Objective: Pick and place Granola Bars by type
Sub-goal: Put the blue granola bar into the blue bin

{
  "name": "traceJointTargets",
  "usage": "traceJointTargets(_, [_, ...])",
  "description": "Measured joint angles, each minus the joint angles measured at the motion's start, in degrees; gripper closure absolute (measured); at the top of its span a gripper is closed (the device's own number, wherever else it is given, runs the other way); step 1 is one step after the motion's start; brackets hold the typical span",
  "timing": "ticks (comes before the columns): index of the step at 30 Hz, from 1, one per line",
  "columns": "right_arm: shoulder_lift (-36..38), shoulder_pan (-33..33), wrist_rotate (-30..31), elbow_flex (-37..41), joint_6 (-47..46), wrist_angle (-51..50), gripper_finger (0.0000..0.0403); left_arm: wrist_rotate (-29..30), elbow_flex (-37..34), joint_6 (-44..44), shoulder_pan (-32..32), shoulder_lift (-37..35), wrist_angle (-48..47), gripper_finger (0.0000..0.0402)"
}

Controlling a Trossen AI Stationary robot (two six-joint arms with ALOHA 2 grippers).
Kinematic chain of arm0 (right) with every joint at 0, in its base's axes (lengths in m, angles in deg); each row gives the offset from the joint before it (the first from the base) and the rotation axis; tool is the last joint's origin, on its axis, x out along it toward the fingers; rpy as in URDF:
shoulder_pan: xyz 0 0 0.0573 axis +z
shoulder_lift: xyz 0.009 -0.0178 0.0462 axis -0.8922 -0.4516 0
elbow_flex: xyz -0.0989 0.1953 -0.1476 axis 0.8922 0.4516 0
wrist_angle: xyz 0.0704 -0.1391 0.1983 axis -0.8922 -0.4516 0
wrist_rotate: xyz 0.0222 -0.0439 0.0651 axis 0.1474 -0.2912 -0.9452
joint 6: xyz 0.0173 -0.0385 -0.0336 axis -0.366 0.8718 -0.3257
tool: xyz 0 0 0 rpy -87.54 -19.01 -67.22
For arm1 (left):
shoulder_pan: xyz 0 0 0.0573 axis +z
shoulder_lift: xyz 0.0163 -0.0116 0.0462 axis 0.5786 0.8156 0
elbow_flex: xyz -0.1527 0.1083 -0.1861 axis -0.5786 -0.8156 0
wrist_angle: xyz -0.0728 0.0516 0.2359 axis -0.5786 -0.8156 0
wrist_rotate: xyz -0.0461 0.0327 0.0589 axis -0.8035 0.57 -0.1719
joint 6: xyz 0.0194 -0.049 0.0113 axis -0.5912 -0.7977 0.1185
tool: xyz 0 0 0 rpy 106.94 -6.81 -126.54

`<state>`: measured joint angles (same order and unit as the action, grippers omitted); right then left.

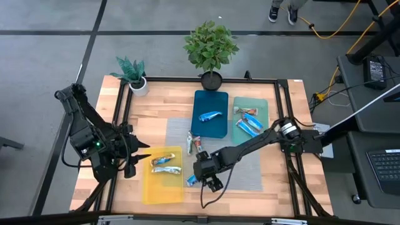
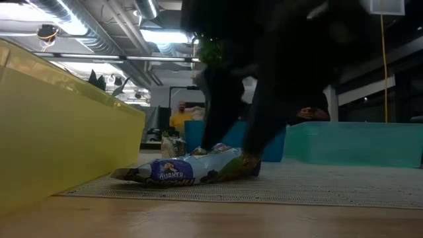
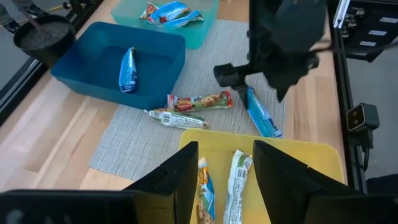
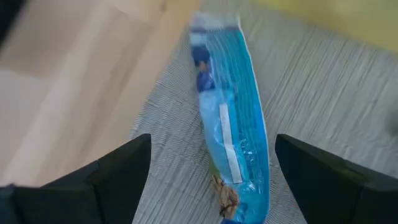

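Presently I am holding the right hand [image 4: 211,168] wide open over a blue bar [image 4: 231,143], lower centre; left hand [image 3: 225,174] is waiting half-open, empty.

Grey woven mat [image 1: 244,169] at table centre; yellow plastic tray [image 1: 149,190] on its left edge w/ two wrapped granola bars [image 1: 165,165] inside. Blue-wrapped bar [image 4: 233,137] on mat, just right of yellow tray, below right gripper [image 1: 211,182].
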<state>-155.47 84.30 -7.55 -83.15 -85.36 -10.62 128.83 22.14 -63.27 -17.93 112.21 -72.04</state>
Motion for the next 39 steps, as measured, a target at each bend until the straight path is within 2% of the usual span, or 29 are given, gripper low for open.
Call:
traceJointTargets(8, [-2.0,-1.3,1.5,0.0,-3.4,-0.2,0.006,0.0,0.0,-0.1,0.0,0.0,0.3,0.0254])
traceJointTargets(12, [-2.0,-2.0,1.5,0.0,-3.7,-0.2,0.0077,0.0,0.0,-0.1,0.0,0.0,0.3,0.0257])
traceJointTargets(16, [-2.0,-2.2,1.2,0.0,-4.8,-0.2,0.0119,0.0,0.0,-0.1,0.0,0.0,0.3,0.0258])
traceJointTargets(30, [-1.7,-2.2,1.0,0.0,-7.3,-0.3,0.0313,0.0,0.0,-0.1,0.0,0.0,0.3,0.0258])
traceJointTargets(34, [-0.9,-2.2,1.0,0.0,-9.4,-1.1,0.0337,0.0,0.0,0.0,0.0,0.0,0.3,0.0256])
traceJointTargets(39, [1.8,-2.2,1.0,0.0,-10.9,-1.4,0.0337,0.0,0.0,0.9,0.0,0.0,0.3,0.0258])
